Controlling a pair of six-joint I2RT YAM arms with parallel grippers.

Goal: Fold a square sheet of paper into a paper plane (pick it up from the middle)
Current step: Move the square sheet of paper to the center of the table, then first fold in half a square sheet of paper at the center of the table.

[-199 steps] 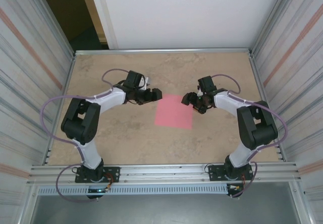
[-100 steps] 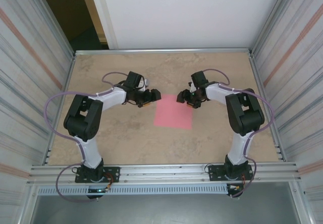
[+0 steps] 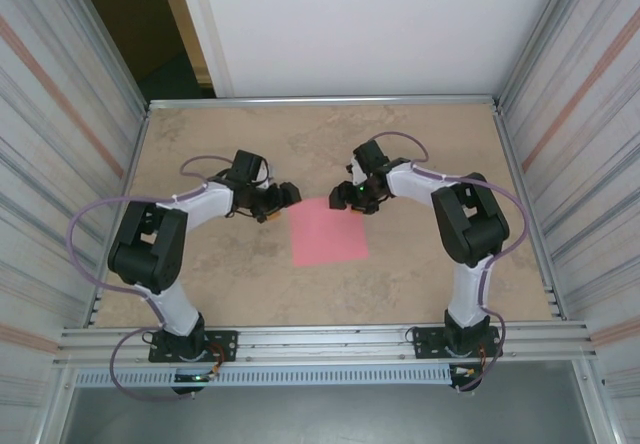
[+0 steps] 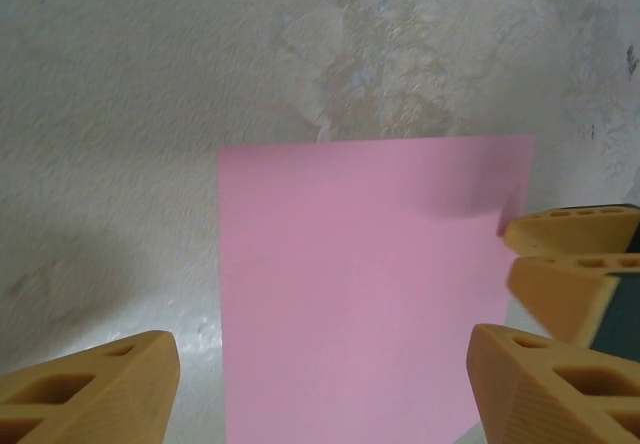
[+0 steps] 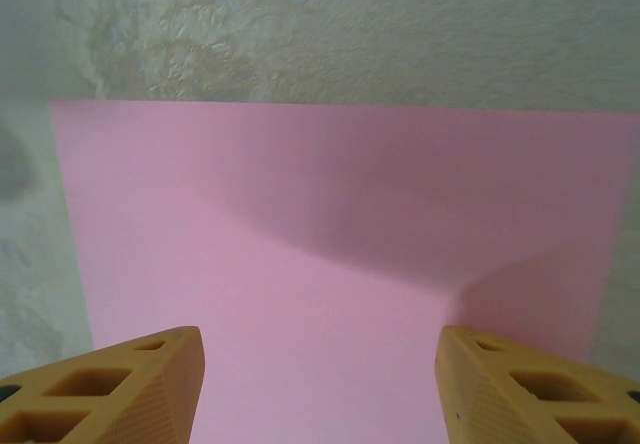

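Paper (image 3: 328, 232) flat on mottled tabletop (image 3: 420, 144)

surfaces: paper, plastic, metal

the square sheet of paper (image 3: 328, 231) is thin, smooth, matt pink. the table (image 3: 430, 264) is beige, mottled like stone, faintly rough. the left gripper (image 3: 283, 202) and right gripper (image 3: 350, 199) have fingers (image 5: 110, 384) of matt orange plastic, finely ribbed. the side walls (image 3: 50, 164) look like ribbed, shiny metal.

sandy brown table (image 3: 200, 264) with pale cloudy marks and a metal strip (image 3: 320, 101) along the far edge. lying flat near the middle, one square sheet of paper (image 3: 328, 231), pink, plain, not folded.
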